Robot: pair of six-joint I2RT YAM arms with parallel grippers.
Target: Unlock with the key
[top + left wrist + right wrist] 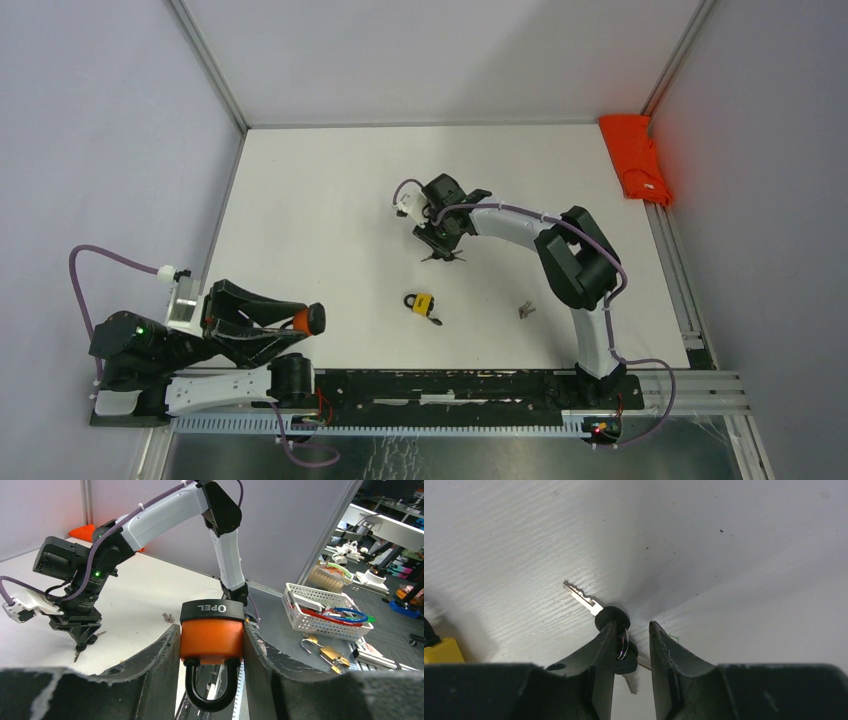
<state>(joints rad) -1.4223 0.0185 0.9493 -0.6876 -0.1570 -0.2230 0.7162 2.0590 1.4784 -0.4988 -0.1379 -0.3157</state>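
My left gripper (pixel 303 320) is shut on an orange padlock (pixel 212 632) with a black cap and a black shackle, held high at the near left of the table. The padlock sits squarely between both fingers, with its shackle toward the wrist. At mid-table my right gripper (pixel 633 626) stands open, pointing down over a bunch of keys (pixel 610 617) with black heads on a ring. The keys lie on the white table; one silver blade sticks out to the left, and the ring rests against the left finger (pixel 599 655).
A yellow padlock (pixel 422 303) lies on the table in front of the right gripper, and a small second key bunch (pixel 525 310) lies to its right. A red cloth (pixel 635 158) sits at the far right corner. Beyond the table stands a white basket (pixel 325 612).
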